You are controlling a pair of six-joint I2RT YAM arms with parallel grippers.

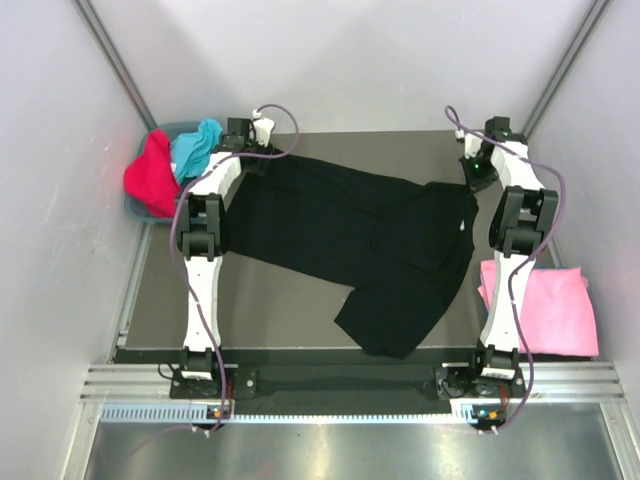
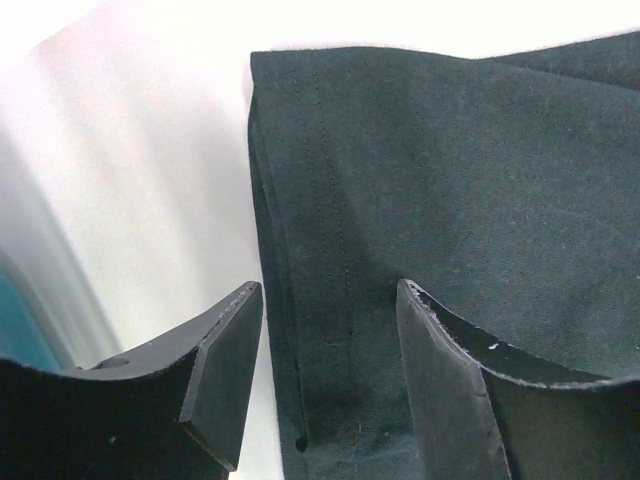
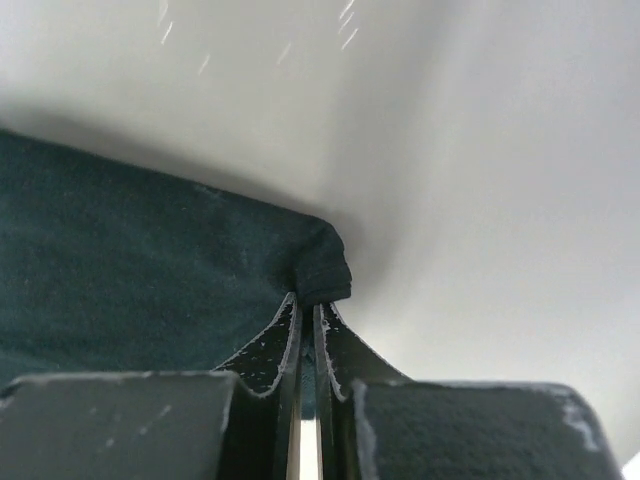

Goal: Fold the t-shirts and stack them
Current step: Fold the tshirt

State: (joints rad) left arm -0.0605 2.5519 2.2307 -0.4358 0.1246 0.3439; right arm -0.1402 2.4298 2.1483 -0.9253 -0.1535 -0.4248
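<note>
Pink t-shirt's (image 1: 555, 310) left edge hidden behind right arm (image 1: 503, 300).

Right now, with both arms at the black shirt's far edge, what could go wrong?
The right gripper is shut on only a small bunched corner of the black t-shirt; a pull might slip it out.
The left gripper is open around just the hem edge, so closing may catch too little cloth.
</note>
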